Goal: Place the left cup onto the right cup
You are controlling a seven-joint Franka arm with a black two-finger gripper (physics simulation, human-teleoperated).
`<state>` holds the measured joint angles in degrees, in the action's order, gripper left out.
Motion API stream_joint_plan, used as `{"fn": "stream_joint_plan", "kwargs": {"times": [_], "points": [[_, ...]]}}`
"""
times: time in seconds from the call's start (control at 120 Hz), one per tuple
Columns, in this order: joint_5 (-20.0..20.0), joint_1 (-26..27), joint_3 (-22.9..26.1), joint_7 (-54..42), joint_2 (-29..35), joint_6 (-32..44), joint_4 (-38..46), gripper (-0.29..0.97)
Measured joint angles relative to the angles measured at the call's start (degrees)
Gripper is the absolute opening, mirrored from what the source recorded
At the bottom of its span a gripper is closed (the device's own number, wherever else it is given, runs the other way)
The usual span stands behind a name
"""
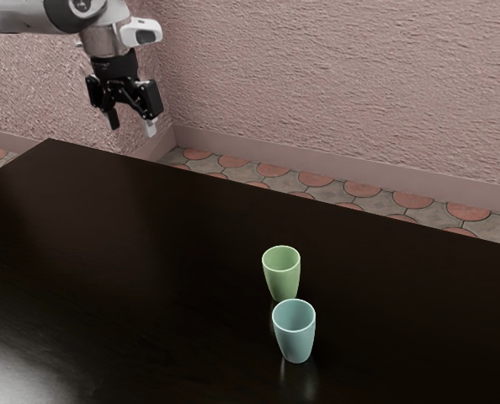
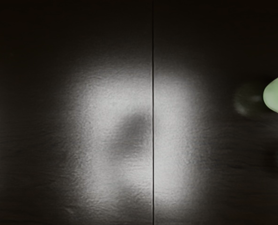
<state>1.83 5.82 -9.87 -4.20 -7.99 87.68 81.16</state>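
- The gripper (image 1: 133, 127) hangs high above the dark table's (image 1: 107, 252) far corner, at the exterior view's left, with its fingers spread apart and nothing between them.
- The green cup (image 1: 281, 271) stands upright on the table, well apart from the gripper.
- The blue cup (image 1: 294, 330) stands upright just beside the green cup, nearer and slightly to the exterior view's right.
- In the wrist view, the green cup's (image 2: 277, 95) rim shows at the edge.

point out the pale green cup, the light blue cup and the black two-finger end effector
pale green tapered cup (image 1: 281, 273): exterior view, on its outer wall below the rim
light blue tapered cup (image 1: 294, 332): exterior view, on its outer wall
black two-finger end effector (image 1: 133, 126): exterior view, midway between its open fingertips
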Motion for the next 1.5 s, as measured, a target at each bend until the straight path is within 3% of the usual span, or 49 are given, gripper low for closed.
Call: {"fn": "stream_joint_plan", "kwargs": {"times": [0.592,1.5], "points": [[-0.1,0.1,-0.1,-0.3,-5.8,2.1,-0.9,0.66],[-0.2,6.1,-0.1,-0.6,-5.2,6.1,3.5,0.66]]}}
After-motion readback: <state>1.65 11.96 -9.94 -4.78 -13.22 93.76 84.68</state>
